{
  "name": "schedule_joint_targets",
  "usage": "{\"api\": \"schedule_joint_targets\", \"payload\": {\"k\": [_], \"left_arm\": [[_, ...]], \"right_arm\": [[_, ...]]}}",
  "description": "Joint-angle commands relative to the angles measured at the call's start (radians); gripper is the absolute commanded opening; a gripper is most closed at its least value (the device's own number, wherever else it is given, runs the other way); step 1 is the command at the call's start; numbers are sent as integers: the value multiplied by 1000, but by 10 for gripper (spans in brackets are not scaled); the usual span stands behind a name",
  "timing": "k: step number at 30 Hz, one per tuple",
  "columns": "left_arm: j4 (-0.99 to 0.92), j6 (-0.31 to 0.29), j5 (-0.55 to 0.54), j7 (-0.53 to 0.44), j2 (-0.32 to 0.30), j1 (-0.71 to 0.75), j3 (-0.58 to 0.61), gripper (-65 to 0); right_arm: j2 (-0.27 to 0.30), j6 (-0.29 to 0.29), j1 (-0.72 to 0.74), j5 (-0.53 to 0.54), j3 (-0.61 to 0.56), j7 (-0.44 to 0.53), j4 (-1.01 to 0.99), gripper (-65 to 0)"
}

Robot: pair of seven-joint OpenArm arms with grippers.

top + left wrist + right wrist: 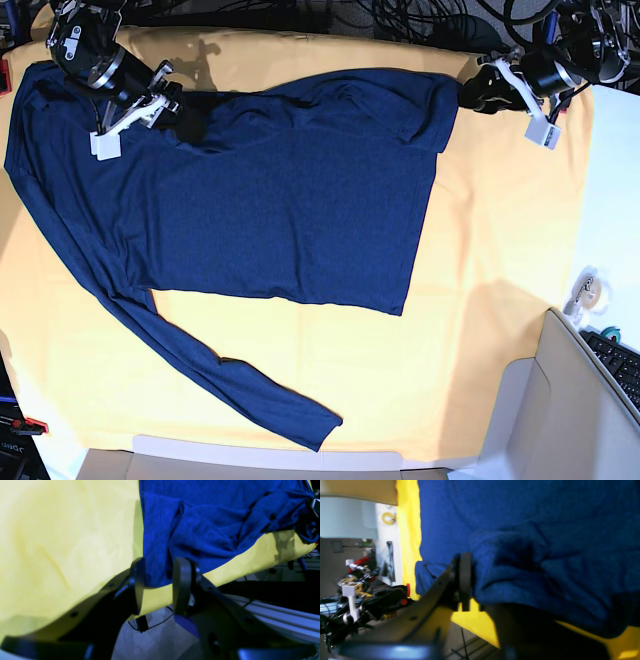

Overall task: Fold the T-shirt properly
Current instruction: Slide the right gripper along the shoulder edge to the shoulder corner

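Observation:
The navy T-shirt (290,200) lies flat on the yellow cloth (500,260), with one long sleeve (250,395) trailing toward the front edge. My left gripper (468,92) is at the shirt's far right corner. In the left wrist view its jaws (159,566) stand apart on either side of the shirt's edge (200,530). My right gripper (170,100) is at the far left shoulder. In the right wrist view it (480,587) is shut on a bunched fold of the shirt (545,530), which drapes over and hides the lower finger.
The yellow cloth (62,542) covers the table. A roll of tape (590,290) lies on the bare white strip at the right. A grey box (560,400) and a keyboard (622,362) are at the front right. Cables (420,15) run along the back.

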Motion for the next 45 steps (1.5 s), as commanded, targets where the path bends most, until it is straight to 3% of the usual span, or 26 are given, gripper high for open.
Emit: {"api": "schedule_joint_targets", "payload": {"k": [1, 6, 10, 16, 25, 30, 36, 41, 45], "left_arm": [[14, -2, -19, 3, -11, 2, -5, -466], [14, -2, -19, 3, -11, 2, -5, -466], [14, -2, -19, 3, -11, 2, -5, -466], [14, -2, -19, 3, -11, 2, -5, -466], [14, -4, -19, 3, -11, 2, -5, -466], [14, -4, -19, 3, -12, 2, -5, -466], [14, -4, -19, 3, -12, 1, -3, -466], [14, -4, -19, 1, -17, 1, 37, -466], [12, -4, -19, -2, -17, 1, 70, -466]], "right_arm": [[9, 8, 14, 25, 4, 11, 15, -514], [9, 8, 24, 25, 4, 11, 15, -336], [11, 9, 32, 27, 64, 11, 15, -263], [35, 9, 63, 24, 219, 11, 6, -257], [55, 11, 144, 39, 240, 7, -192, -259], [105, 12, -5, 136, 286, 5, -121, -259], [111, 12, -169, 260, 473, 5, -62, -259], [108, 11, -233, 275, 618, 5, -65, -260], [92, 8, -261, 274, 648, 5, -85, -260]]}}
